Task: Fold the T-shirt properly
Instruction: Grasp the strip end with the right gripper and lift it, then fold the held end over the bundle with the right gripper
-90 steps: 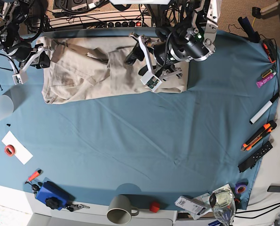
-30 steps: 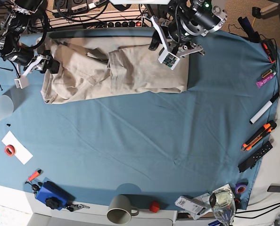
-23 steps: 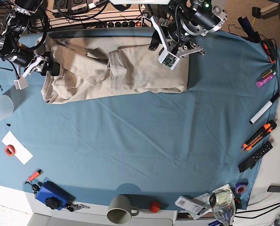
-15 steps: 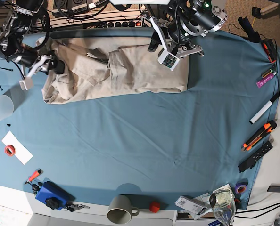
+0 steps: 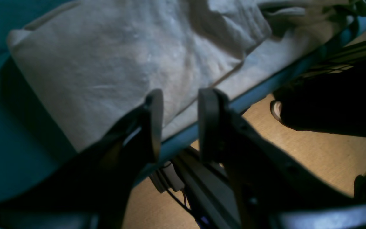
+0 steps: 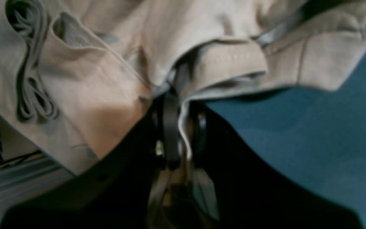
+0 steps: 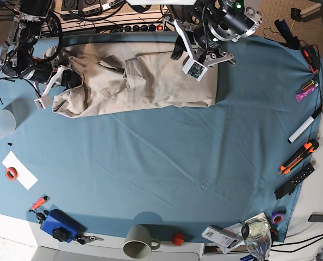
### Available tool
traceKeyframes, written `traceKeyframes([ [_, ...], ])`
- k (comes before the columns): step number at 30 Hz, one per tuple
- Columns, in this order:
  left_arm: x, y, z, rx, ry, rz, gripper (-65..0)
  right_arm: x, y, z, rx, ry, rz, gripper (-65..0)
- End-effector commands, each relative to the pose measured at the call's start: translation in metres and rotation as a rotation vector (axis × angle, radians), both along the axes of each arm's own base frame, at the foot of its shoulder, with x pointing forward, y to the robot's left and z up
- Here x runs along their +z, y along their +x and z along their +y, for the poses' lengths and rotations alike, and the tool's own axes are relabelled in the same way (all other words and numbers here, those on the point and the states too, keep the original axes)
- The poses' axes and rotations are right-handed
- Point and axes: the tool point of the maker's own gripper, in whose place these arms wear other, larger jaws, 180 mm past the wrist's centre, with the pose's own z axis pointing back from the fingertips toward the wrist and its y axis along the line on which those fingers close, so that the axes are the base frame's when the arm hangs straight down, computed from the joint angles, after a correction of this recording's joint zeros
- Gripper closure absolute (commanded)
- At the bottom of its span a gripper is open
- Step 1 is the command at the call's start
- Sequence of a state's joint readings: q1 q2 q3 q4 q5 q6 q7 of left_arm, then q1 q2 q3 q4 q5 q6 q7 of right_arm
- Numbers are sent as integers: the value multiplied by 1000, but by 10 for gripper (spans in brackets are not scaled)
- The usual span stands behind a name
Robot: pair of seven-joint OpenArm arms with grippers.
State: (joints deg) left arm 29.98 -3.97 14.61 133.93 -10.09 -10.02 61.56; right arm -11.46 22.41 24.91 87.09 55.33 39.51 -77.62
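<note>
Blue table cloth [image 7: 167, 157] covers the bench, clutter along its near and right edges. Far left, right gripper [image 6: 178, 127] is clamped on a bunched hem of the beige T-shirt [image 7: 140, 81], which lies along the cloth's far edge, partly folded and wrinkled, left end gathered. Step in hand, by my judgement: carrying that left end across. Next move calls for a level pull rightward. Left gripper [image 5: 178, 121] hovers over the shirt's right part, jaws narrowly apart, empty.
</note>
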Motion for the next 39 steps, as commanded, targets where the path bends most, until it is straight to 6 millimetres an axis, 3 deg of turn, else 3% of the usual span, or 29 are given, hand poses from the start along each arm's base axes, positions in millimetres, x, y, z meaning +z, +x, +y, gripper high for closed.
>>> traceKeyframes([
  [1,9,2,-4,4,-32,-26,-173,-2,-4,-28,5,-134,50,0],
  [4,9,2,-4,4,-32,-26,-173,19,30,-57,-47,-236,-59,0],
  [9,9,2,-4,4,-32,-26,-173,77,83,-107,-178,-360,-214,0],
  [11,9,2,-4,4,-32,-26,-173,94,93,-116,-183,-389,-234,0],
  [14,9,2,-4,4,-32,-26,-173,102,93,-123,-176,-411,-212,0],
  [22,8,0,-3,2,-25,-15,-173,97,88,-78,-78,-204,-235,0],
  [29,4,-2,0,31,-19,17,-173,109,83,-44,-10,-13,-319,0],
  [35,3,-3,0,30,-17,23,-173,128,73,-6,79,14,-404,0],
  [39,3,-3,0,29,-17,25,-173,121,61,20,94,59,-406,0],
])
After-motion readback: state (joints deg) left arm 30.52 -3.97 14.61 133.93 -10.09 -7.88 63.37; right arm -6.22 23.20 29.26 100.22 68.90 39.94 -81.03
